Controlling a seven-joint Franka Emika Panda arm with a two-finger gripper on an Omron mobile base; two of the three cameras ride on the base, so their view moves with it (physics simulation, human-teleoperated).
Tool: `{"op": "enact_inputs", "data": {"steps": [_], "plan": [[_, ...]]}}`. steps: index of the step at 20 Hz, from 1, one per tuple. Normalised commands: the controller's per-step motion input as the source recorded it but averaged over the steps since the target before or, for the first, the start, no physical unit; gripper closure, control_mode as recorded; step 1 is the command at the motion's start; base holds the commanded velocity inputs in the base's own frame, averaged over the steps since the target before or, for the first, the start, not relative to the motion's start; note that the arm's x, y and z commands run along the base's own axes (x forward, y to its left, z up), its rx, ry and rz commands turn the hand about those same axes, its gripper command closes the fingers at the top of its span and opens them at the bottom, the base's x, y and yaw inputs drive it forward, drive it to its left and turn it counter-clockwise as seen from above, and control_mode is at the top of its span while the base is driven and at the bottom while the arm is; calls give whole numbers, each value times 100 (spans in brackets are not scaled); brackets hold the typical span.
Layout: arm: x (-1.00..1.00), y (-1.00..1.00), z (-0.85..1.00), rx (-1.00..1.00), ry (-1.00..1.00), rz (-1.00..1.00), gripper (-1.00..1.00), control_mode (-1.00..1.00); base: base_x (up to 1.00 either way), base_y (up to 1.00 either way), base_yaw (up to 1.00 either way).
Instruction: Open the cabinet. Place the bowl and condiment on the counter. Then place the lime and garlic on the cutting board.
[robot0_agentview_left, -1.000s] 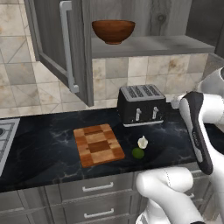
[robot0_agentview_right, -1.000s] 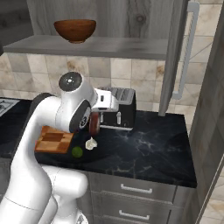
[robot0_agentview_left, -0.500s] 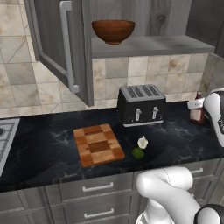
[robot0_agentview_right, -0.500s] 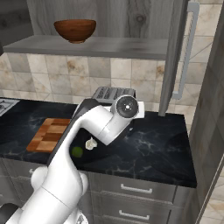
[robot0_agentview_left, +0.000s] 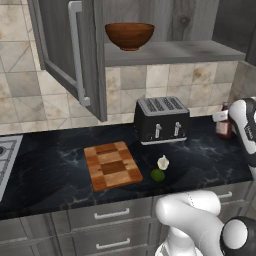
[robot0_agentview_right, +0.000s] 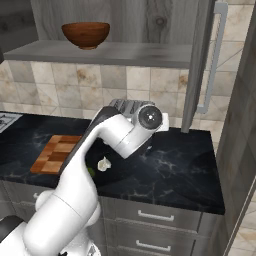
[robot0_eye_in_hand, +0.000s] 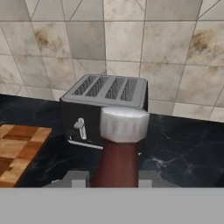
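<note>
In the hand view, the gripper (robot0_eye_in_hand: 114, 180) pinches the condiment (robot0_eye_in_hand: 119, 148), a dark red-brown bottle with a ribbed white cap, its 2 fingers (robot0_eye_in_hand: 74, 178) pressed against the bottle's neck on either side. Seen from the left base view, the same bottle (robot0_agentview_left: 223, 125) sits at the far right end of the counter (robot0_agentview_left: 55, 175), beside the white arm; whether its base touches the black marble cannot be told.

Nearer the counter's front edge, the lime (robot0_agentview_left: 158, 174) and the garlic (robot0_agentview_left: 163, 162) lie just beside each other on the bare marble, the garlic slightly behind the lime. The checkered cutting board (robot0_agentview_left: 112, 165) lies flat to their left, with nothing on it.

Behind them, a black 4-slot toaster (robot0_agentview_left: 161, 119) stands against the tiled wall.

Above, the cabinet (robot0_agentview_left: 68, 55) stands open, its left door swung out with the long silver bar handle facing forward. The bowl (robot0_agentview_left: 129, 36), wide and reddish-brown, rests upright on the cabinet's shelf (robot0_agentview_left: 195, 50).
</note>
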Motion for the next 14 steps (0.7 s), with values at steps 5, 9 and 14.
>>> {"op": "enact_inputs", "data": {"steps": [5,9,14], "plan": [[23,0,-39,-7,-3,0,100,-100,0,0,0],[25,-8,-41,-3,-6,-2,100,-100,0,0,0],[23,-38,-35,0,-6,0,100,-100,0,0,0]]}}
